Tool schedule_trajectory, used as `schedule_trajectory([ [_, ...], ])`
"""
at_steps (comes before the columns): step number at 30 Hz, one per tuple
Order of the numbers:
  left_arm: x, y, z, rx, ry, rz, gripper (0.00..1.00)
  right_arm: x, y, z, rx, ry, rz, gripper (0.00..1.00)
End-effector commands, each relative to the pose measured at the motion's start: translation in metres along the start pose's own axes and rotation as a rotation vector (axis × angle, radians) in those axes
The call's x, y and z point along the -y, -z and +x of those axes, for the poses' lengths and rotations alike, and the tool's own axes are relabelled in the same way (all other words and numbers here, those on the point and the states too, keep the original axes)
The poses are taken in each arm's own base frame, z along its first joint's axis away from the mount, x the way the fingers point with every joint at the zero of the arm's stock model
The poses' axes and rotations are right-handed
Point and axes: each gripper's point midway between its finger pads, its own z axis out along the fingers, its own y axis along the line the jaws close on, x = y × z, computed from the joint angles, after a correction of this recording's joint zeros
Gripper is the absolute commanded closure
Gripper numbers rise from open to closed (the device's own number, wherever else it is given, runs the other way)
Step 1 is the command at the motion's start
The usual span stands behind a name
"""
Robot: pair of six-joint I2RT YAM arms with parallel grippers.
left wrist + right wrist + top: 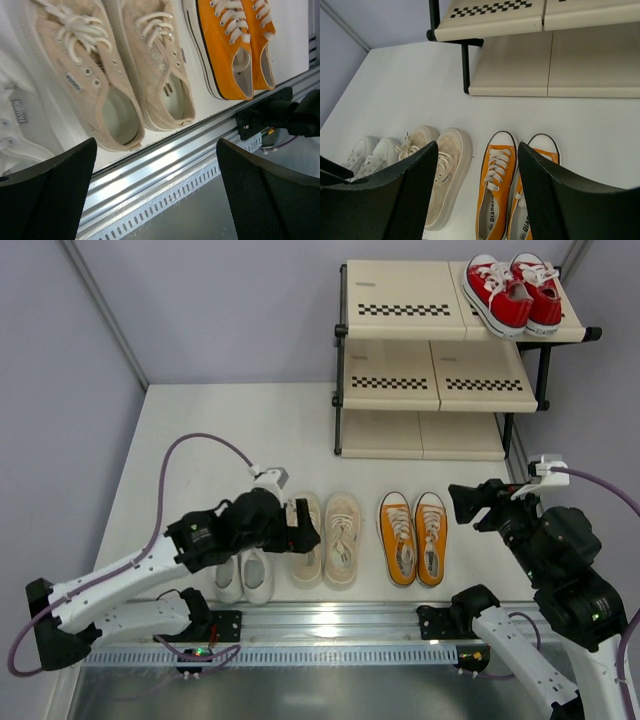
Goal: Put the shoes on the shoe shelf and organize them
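The shoe shelf (400, 310) stands at the back right, with the red pair (512, 295) on the right half of its top tier. Three pairs lie in a row on the table: white (245, 578), cream-beige (325, 538) and orange (413, 537). My left gripper (303, 525) hovers at the left cream-beige shoe (85, 85), wide open and holding nothing; its arm covers part of the white pair. Hovering just right of the orange pair (495, 190), my right gripper (462, 502) is open and empty. The shelf's bottom tier (520, 65) shows beyond it.
A metal rail (330, 625) runs along the near table edge between the arm bases. Grey walls close the left side and the back. The shelf's black frame leg (465, 67) stands on the table behind the shoes.
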Motion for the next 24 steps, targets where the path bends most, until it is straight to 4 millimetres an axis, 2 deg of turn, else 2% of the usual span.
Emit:
schedule_trajectory([
  [1,0.015,-0.012,0.001,0.075,-0.070,-0.115,0.00,0.025,0.007,0.017,-0.038,-0.049,0.132,0.31],
  [5,0.029,-0.036,0.023,0.039,-0.065,-0.118,0.00,0.031,0.004,0.033,-0.095,-0.057,0.169,0.22],
  [9,0.030,-0.044,0.028,0.048,-0.053,-0.145,0.00,0.036,0.001,0.054,-0.146,-0.079,0.186,0.11],
  [10,0.029,-0.046,0.030,0.043,-0.058,-0.157,0.00,0.034,-0.001,0.059,-0.152,-0.085,0.174,0.05],
  [14,0.023,-0.057,0.035,0.012,-0.116,-0.260,0.00,0.031,-0.007,0.089,-0.205,-0.108,0.130,0.05],
  [20,0.016,-0.073,0.044,0.013,-0.125,-0.292,0.00,0.028,-0.004,0.071,-0.150,-0.118,0.121,0.05],
  [24,0.007,-0.082,0.048,0.025,-0.113,-0.323,0.00,0.023,-0.006,0.073,-0.182,-0.119,0.107,0.05],
])
